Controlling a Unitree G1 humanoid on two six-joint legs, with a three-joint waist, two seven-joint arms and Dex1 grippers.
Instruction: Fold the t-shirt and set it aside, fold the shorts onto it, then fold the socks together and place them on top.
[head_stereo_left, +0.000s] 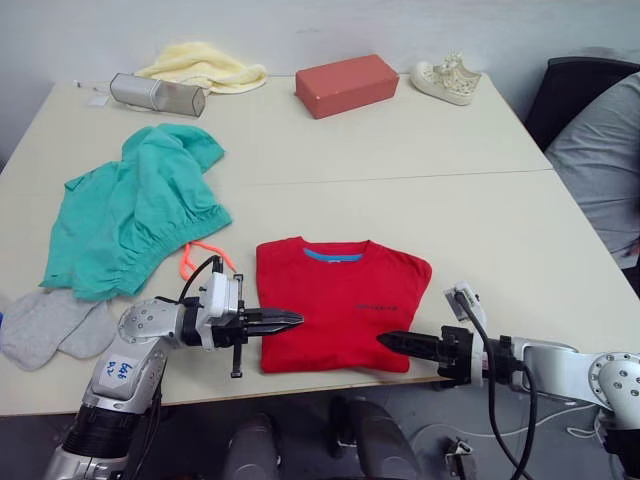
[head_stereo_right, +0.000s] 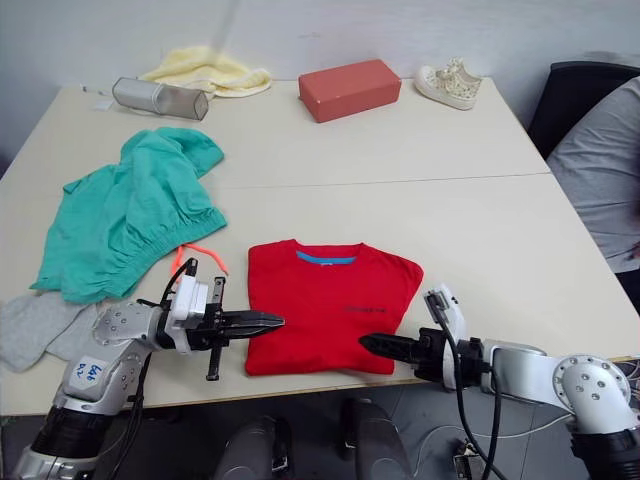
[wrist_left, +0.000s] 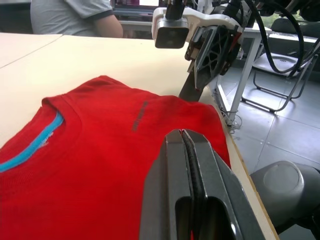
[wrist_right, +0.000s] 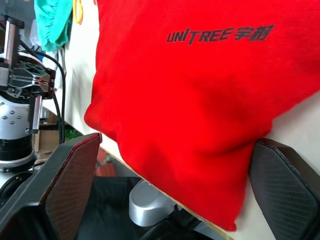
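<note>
Now: folded t-shirt between both claws.
Left gripper closed at 9 o'clock; right gripper spread wide around its 5 o'clock corner.

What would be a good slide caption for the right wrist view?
Open right gripper straddling the near edge of the folded red t-shirt.

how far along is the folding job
The t-shirt already lies folded into a neat rectangle at the near table edge. The shut left gripper and open right gripper sit at its near corners. Left to do: the shorts lie bunched and unfolded, the socks flat beside them.
</note>
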